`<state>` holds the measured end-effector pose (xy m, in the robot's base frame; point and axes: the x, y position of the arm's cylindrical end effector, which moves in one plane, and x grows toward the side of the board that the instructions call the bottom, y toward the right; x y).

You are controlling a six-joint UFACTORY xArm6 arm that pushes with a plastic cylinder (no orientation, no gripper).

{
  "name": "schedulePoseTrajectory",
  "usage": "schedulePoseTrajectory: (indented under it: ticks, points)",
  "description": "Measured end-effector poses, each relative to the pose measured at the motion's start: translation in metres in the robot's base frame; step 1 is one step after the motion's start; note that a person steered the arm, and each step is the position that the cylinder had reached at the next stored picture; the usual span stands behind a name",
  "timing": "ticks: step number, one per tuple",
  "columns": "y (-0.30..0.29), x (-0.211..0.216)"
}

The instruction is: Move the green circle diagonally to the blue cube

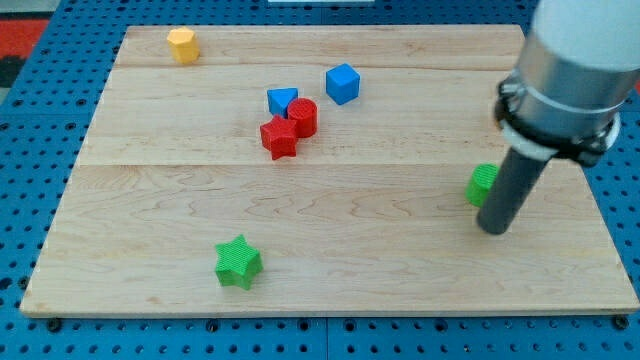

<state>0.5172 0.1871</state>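
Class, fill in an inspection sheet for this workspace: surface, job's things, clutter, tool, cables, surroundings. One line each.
Surface: wooden board of light planks, lying flat.
Job's things: green circle near the view's right edge, partly hidden by the rod; blue cube up and to the view's left of it.
Clutter: blue triangle, red cylinder and red star bunched together; yellow hexagon at the view's top left; green star near the bottom.
Tool: my tip rests on the board just right of and below the green circle.
Cables: nothing seen.
Surroundings: blue perforated base around the board.
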Motion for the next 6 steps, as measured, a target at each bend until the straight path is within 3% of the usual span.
schedulePoseTrajectory:
  ticks: [1,2,3,6]
  points:
    - [-0.038,-0.086]
    - [-0.037,-0.145]
    - [-0.021,-0.136]
    - [-0.038,-0.245]
